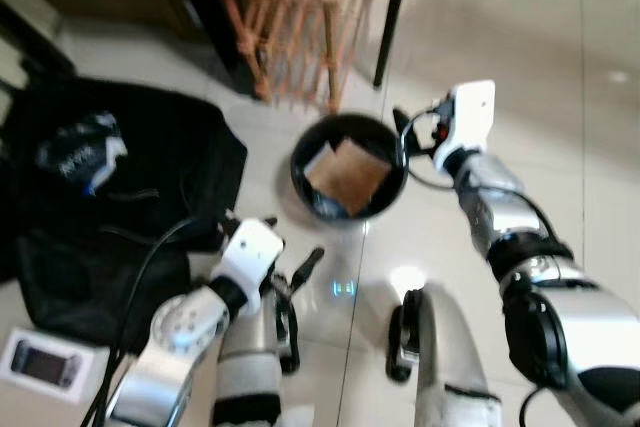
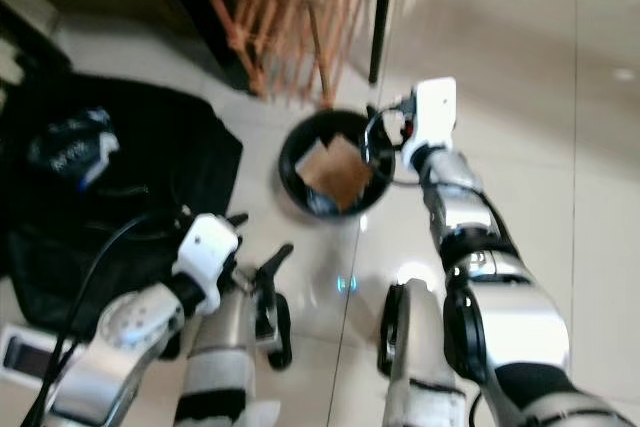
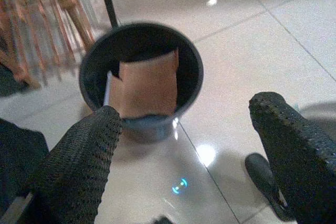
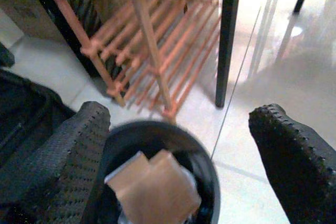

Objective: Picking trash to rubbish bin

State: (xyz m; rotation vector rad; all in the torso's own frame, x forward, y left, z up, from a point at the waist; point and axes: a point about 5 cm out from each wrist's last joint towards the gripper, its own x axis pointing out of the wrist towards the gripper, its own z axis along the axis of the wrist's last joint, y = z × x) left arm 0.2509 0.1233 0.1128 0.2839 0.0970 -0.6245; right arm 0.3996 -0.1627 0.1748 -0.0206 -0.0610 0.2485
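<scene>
Black fingers (image 4: 63, 150) of the right gripper (image 4: 173, 150) are spread wide and hold nothing, poised above the far rim of the bin (image 1: 348, 180). Inside that round black bin lie brown cardboard pieces (image 1: 348, 174) — the trash is already in it. Lower and nearer the robot, the left gripper (image 3: 189, 150) faces the bin with its fingers released and apart, nothing between them. Just beyond the bin stands an orange wooden rack (image 1: 295, 17), with a thin black pole (image 1: 392, 12) beside it. A black bag (image 1: 110, 207) sprawls on the glossy tiled floor (image 1: 560, 87) to the robot's left — a small device (image 1: 42, 361) lies near its closest corner.
</scene>
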